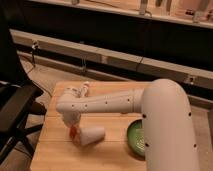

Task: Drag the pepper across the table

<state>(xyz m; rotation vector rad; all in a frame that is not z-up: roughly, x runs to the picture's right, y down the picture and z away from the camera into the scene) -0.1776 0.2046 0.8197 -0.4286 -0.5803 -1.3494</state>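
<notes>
Pepper (pixel 74 131): small orange-red sliver, lower left of the frame, on the table (pixel 55 150), touching a white block (pixel 93 135). Gripper (pixel 73 124) sits directly above it; its state cannot be determined.

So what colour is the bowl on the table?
Green, in the camera view. The gripper is down by the pepper, apart from the bowl.

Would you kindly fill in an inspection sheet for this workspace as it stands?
Surface: light wooden table, plank lines visible.
Job's things: orange-red pepper on the left half, beside the white wedge block.
Clutter: the wedge block; green bowl at right, partly behind the arm.
Grippers: gripper low over the pepper; contact unclear.
Cables: nothing seen on the table.
Surroundings: black chair at left; long ledges behind.
</notes>
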